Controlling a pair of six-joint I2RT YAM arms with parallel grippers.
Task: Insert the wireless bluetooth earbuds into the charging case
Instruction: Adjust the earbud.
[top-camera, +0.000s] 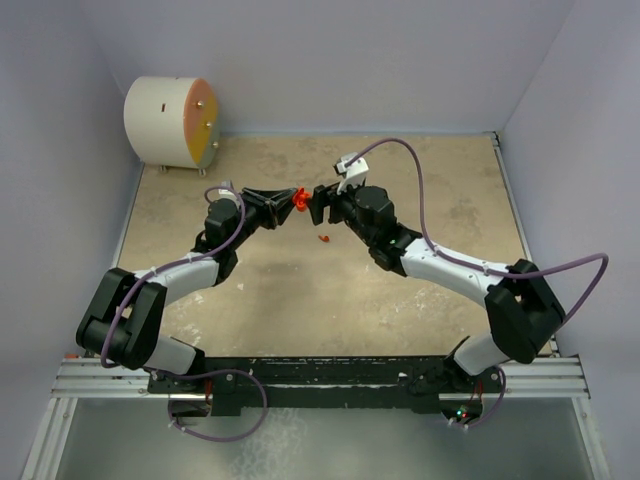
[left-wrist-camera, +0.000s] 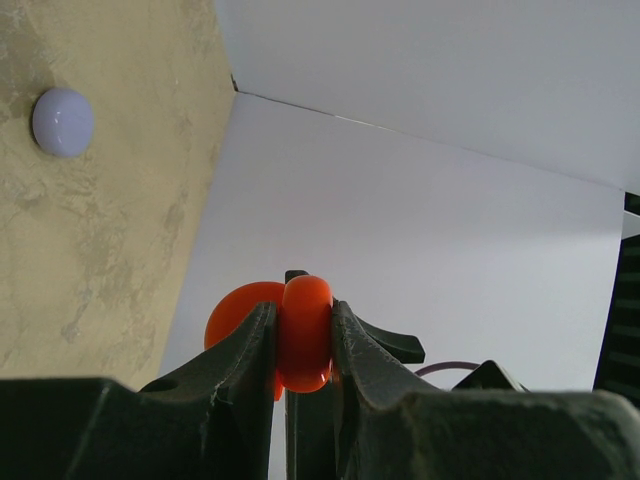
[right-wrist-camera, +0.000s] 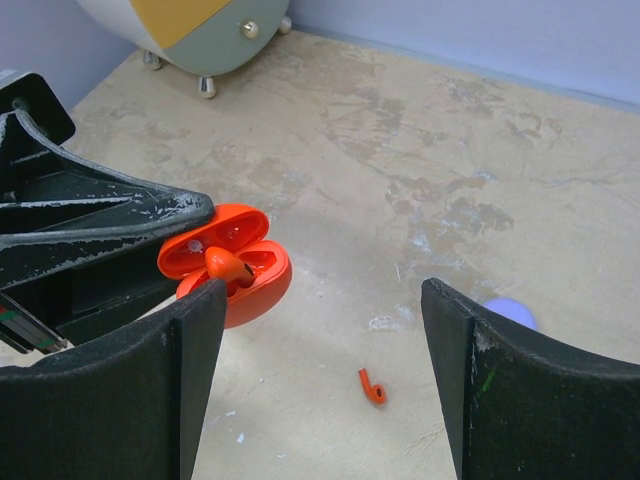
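My left gripper (top-camera: 293, 201) (left-wrist-camera: 303, 340) is shut on the open red charging case (top-camera: 300, 198) (left-wrist-camera: 305, 325) and holds it above the table. In the right wrist view the case (right-wrist-camera: 255, 290) has its lid up, with one red earbud (right-wrist-camera: 222, 265) sitting in it, stem down. A second red earbud (right-wrist-camera: 372, 386) (top-camera: 323, 239) lies loose on the table below. My right gripper (top-camera: 319, 205) (right-wrist-camera: 322, 310) is open and empty, facing the case, its left finger (right-wrist-camera: 190, 340) just in front of it. The lavender earbuds are out of view.
A lavender round case (right-wrist-camera: 510, 312) (left-wrist-camera: 62, 121) lies shut on the table near the right gripper. A white and orange drum on small feet (top-camera: 170, 122) (right-wrist-camera: 190, 30) stands at the back left corner. Pale walls enclose the table.
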